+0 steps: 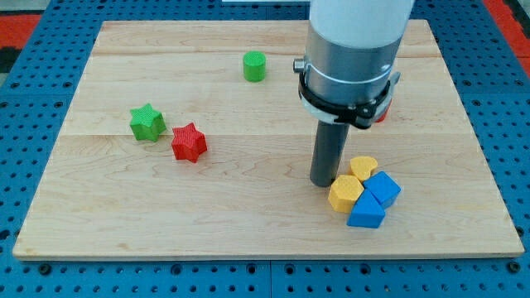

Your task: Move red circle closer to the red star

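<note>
The red star (189, 141) lies on the wooden board (248, 215) at the view's left, just right of a green star (146, 122). The red circle (383, 110) is mostly hidden behind the arm's grey body at the view's right; only a sliver of red shows. My tip (323, 182) rests on the board below the arm, just left of the yellow and blue block cluster, and well right of the red star. The tip is below the red circle in the view.
A green cylinder (255, 65) stands near the view's top centre. A cluster sits at the lower right: a yellow hexagon (344, 193), a second yellow block (363, 168), a blue block (383, 187) and a blue triangle (366, 213).
</note>
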